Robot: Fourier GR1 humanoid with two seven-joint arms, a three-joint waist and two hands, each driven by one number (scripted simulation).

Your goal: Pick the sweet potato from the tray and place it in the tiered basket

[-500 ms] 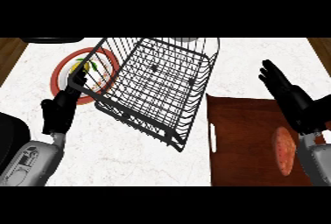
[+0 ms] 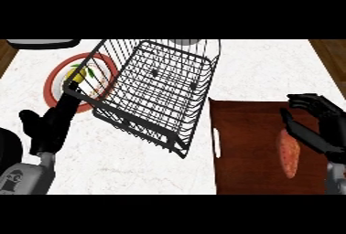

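Head view, the only one.

- Sweet potato (image 2: 289,154) lies lengthwise on the tray (image 2: 246,137), towards its right side. It is well apart from the tiered basket (image 2: 155,91), so not yet lifted.
- Basket stands mid-counter, left of the tray, probably so the carry is short.
- Right hand (image 2: 323,132) hangs at the potato's upper end, thumb spread away from bent fingers, the gap open and nothing in it. Whether it touches the potato, cannot tell. Looks posed for the grasp.
- Left hand (image 2: 49,125) rests at the left, fingers straight, empty, beside a red-rimmed plate (image 2: 49,82).
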